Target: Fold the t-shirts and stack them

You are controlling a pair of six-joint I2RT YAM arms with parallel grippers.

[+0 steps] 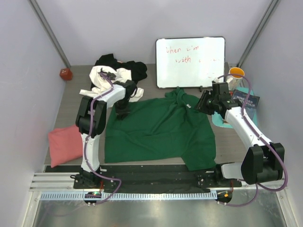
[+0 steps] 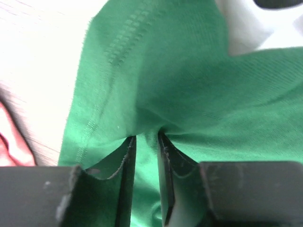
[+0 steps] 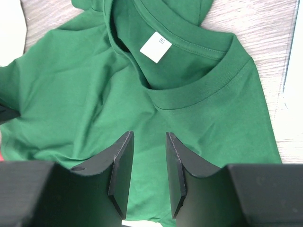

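Under right wrist alone: green tee (image 3: 71,104) label (image 3: 156,47)

Mid-table: green tee (image 1: 158,130) spread, rumpled; near-left: pink tee (image 1: 64,144) folded; behind: white tee (image 1: 102,78), black tee (image 1: 135,70) heaped.

Matt, soft-knit dark green t-shirt (image 3: 199,118) cloth

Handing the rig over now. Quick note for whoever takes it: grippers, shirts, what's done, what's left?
Left gripper: just letting go of the green tee at its far-left edge.
Right gripper: open above that tee, just below the collar, holding nothing.
Green tee: spread mid-table, unfolded.
Pink tee: near left, looks folded.
White tee and black tee: heaped at far left.
Done: pink, apparently.
Left: fold green, white and black, then stack all four.
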